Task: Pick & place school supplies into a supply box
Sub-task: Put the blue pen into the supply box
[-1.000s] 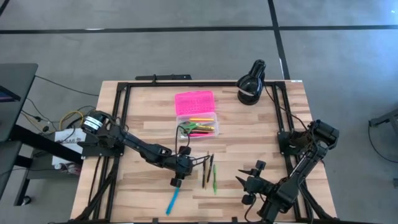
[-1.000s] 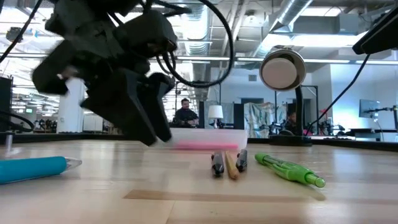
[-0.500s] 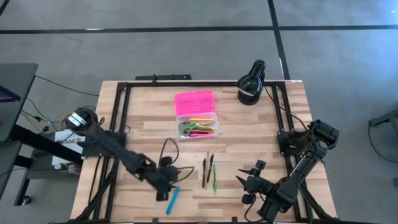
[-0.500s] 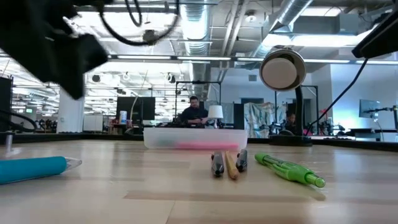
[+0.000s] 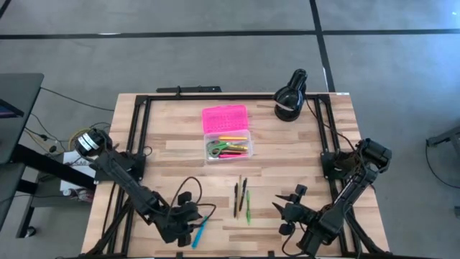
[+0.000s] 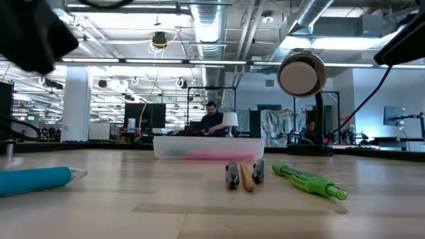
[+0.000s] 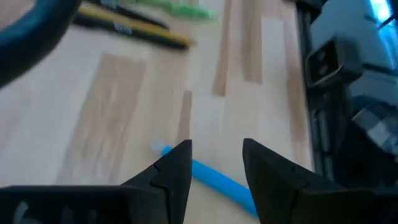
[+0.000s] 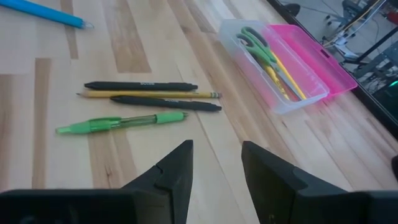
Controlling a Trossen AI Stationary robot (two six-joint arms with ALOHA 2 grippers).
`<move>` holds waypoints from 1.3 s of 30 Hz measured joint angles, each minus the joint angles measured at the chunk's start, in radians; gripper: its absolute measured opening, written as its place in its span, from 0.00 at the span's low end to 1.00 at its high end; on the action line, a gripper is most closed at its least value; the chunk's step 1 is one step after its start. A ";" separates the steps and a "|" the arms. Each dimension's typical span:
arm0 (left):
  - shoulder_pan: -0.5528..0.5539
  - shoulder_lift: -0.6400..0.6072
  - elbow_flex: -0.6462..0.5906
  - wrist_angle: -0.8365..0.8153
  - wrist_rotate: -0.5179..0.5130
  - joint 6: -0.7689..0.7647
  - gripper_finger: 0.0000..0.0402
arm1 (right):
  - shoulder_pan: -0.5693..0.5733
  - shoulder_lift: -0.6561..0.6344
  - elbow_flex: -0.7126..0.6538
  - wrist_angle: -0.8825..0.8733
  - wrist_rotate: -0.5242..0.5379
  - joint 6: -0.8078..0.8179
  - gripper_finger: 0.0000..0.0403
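I'm hanging the left gripper (image 5: 192, 224) over the table's near edge, its fingers (image 7: 176, 168) parted and gripping nothing. The blue pen (image 7: 214, 181) is lying flat on the wood just beyond and between the fingertips, apart from them. The supply box (image 5: 227, 144) is sitting open well up the table, scissors (image 8: 255, 45) inside. The right gripper (image 5: 291, 203) is waiting near the front right, parted and holding nothing.

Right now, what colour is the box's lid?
Bright pink; the lid shows best in the high view.
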 joint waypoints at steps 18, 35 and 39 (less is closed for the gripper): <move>0.045 0.107 0.001 0.009 0.267 -0.149 0.34 | -0.007 0.000 0.000 0.016 -0.003 0.000 0.33; 0.045 0.113 0.001 0.042 0.239 -0.205 0.34 | -0.007 0.000 0.000 0.013 -0.005 -0.001 0.33; 0.045 0.129 0.002 0.064 0.236 -0.205 0.34 | -0.007 0.000 0.000 0.013 -0.005 -0.001 0.32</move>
